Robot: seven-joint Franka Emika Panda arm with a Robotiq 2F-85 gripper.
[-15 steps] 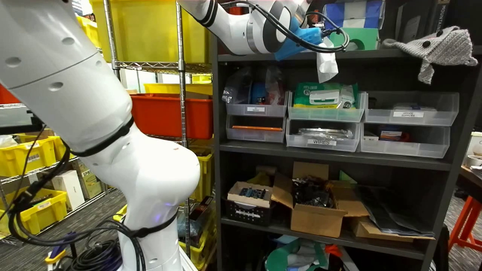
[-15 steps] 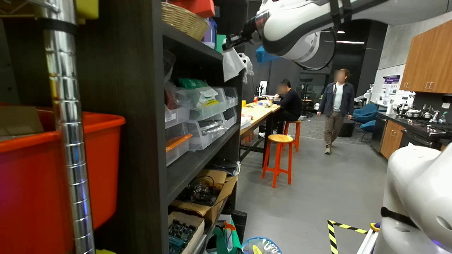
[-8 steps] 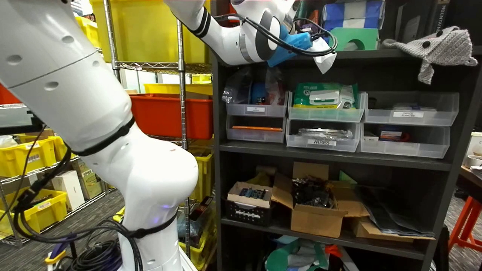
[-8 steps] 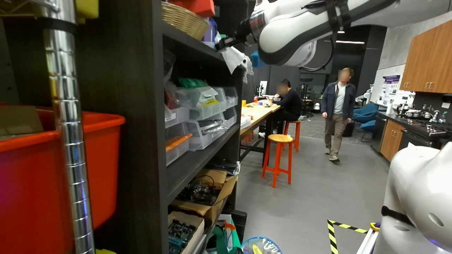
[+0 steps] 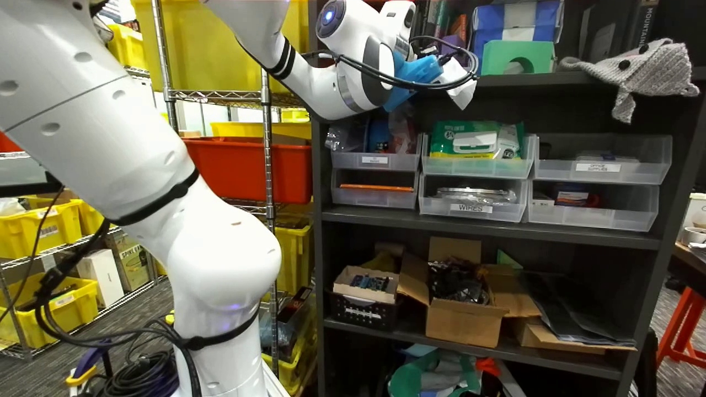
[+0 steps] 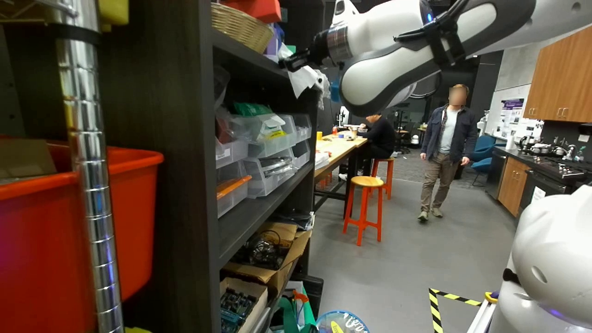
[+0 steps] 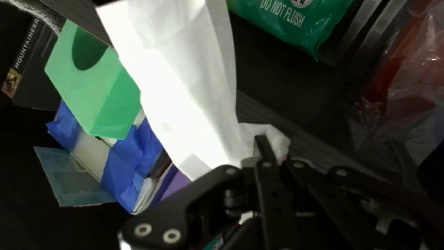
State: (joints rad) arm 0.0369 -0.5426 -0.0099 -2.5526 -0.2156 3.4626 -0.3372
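Observation:
A thin white sheet, like a wipe or tissue (image 7: 187,80), hangs crumpled from my gripper (image 7: 272,154), which is shut on one end of it. In both exterior views the loose part of the white sheet (image 5: 462,96) dangles below the fingertips. My gripper (image 6: 294,61) is at the front edge of the upper shelf in an exterior view. Beyond the sheet, the wrist view shows a light green block (image 7: 104,93) with a round cut-out and a blue-and-white box (image 7: 130,163). A green wipes package (image 7: 288,21) lies below the shelf edge. The pinched part of the sheet is partly hidden.
The dark shelving unit (image 5: 491,227) bears clear bins (image 5: 477,212), open cardboard boxes (image 5: 463,322) and a grey knitted plush (image 5: 651,69). A wicker basket (image 6: 241,27) sits on the upper shelf. A metal rack post (image 5: 267,149) stands near the arm. A person (image 6: 446,143) walks on the floor.
The arm has drawn leftward in one exterior view, carrying the white sheet along, and the wrist has tilted. The sheet swings at a different slant. The walking person has come nearer.

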